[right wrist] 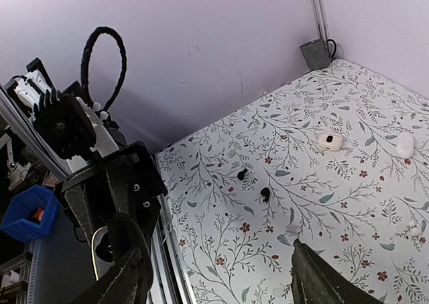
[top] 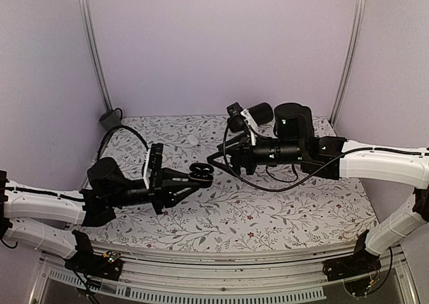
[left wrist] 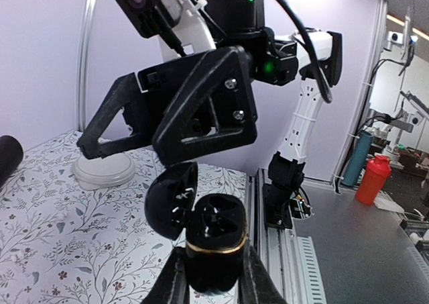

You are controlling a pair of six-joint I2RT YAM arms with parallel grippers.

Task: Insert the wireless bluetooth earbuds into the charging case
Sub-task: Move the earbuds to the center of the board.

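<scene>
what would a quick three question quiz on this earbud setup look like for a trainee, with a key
1. True or false: the charging case has its lid open.
2. Fill in: the charging case is clamped in the ____ gripper.
3. Where are the two earbuds? A. seated in the case. B. lying loose on the table. C. out of every view.
Key: 1 true. 2 left; the left gripper is shut on it. 3 B.
</scene>
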